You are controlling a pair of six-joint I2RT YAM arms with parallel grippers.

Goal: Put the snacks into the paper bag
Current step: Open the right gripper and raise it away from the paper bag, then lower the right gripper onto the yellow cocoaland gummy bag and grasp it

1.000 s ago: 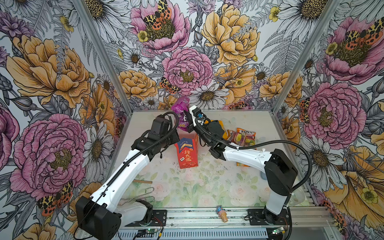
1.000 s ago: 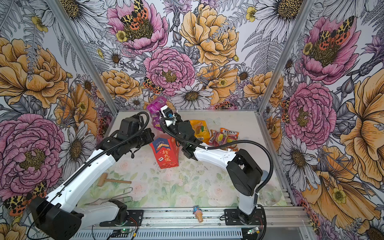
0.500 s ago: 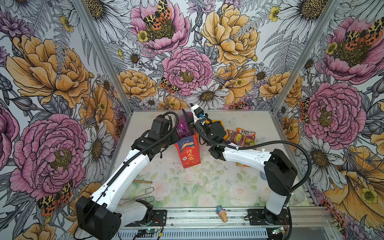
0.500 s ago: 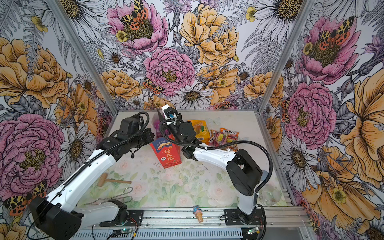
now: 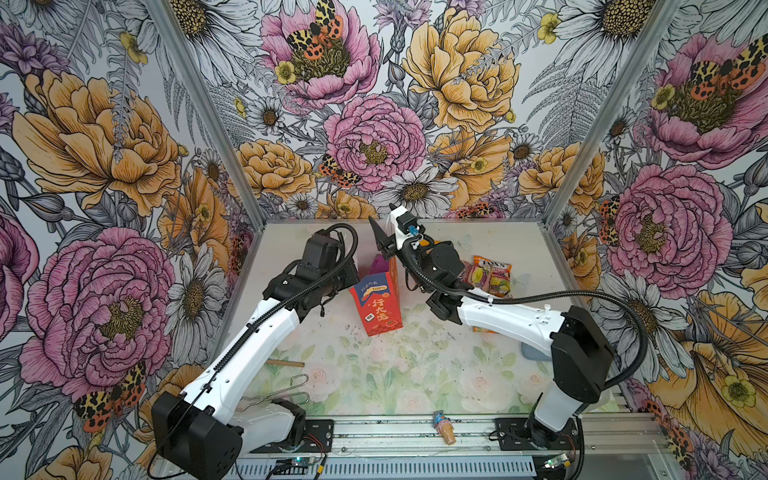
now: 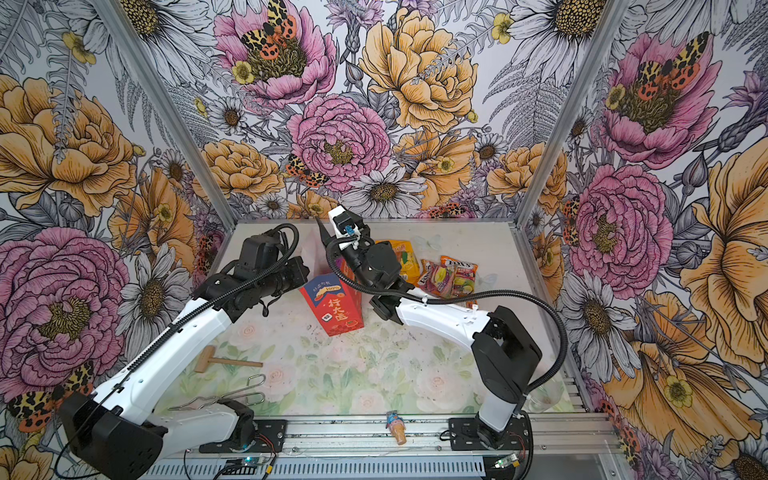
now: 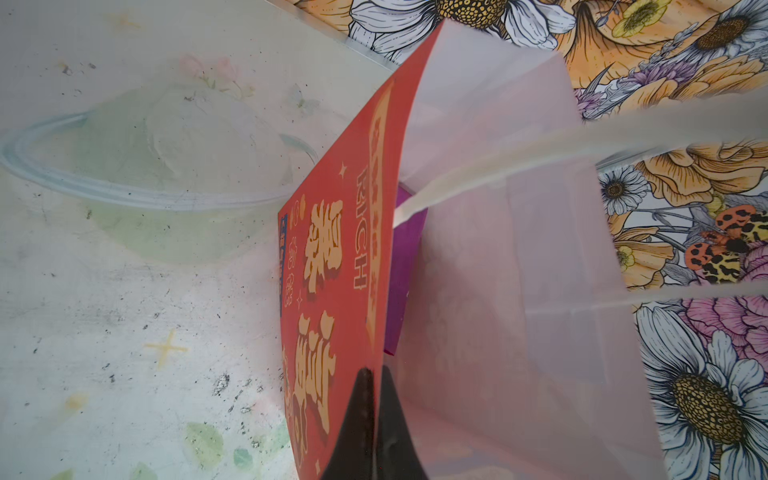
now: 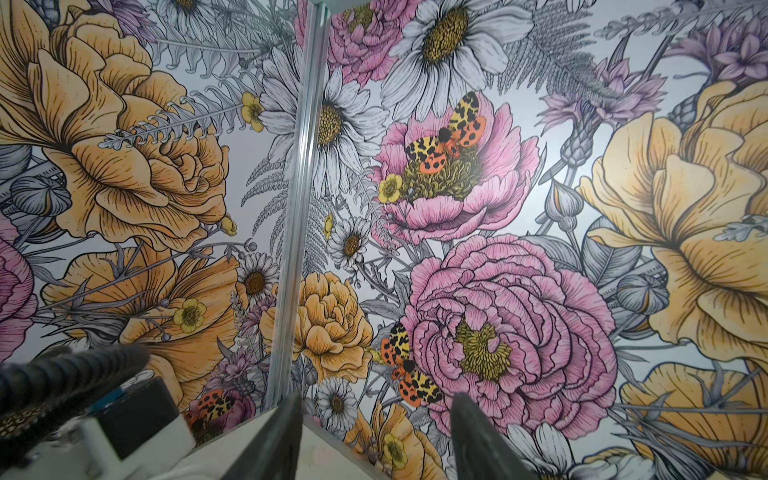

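Paper bag [image 5: 380,305] stands on its base near the middle of the desk [image 5: 415,374]. Its red and blue printed face is turned to the front and its mouth is open.

At the far left of the desk a wooden mallet [image 6: 226,360] lies flat. A bent wire tool [image 6: 232,397] lies nearer the front, beside the left arm's base.

Left gripper [image 7: 372,395]: closed tight, with its two black fingers pinching the top edge of the paper bag's red wall, as the left wrist view shows. In both top views this gripper sits at the bag's left side.

A purple packet [image 7: 405,257] is inside the bag, against the red wall. A pale handle [image 7: 498,166] crosses the mouth.

Right gripper [image 8: 376,397]: raised just behind the bag's mouth and pointing up at the back wall. Its fingers are spread apart with nothing between them.

A small ice-cream cone toy [image 5: 444,426] lies on the front rail between the two arm bases.

The remaining snacks are on the desk to the right of the bag, behind the right arm and outside the bag. They are a yellow-orange packet [image 6: 403,257], a pink multicolour packet [image 6: 436,278] and an orange FOX'S packet [image 6: 461,272]. The last two overlap.

An orange edge [image 5: 484,330] shows under the right forearm; what it belongs to cannot be told.

A clear plastic bowl [image 6: 544,395] sits at the far right, by the right arm's base.
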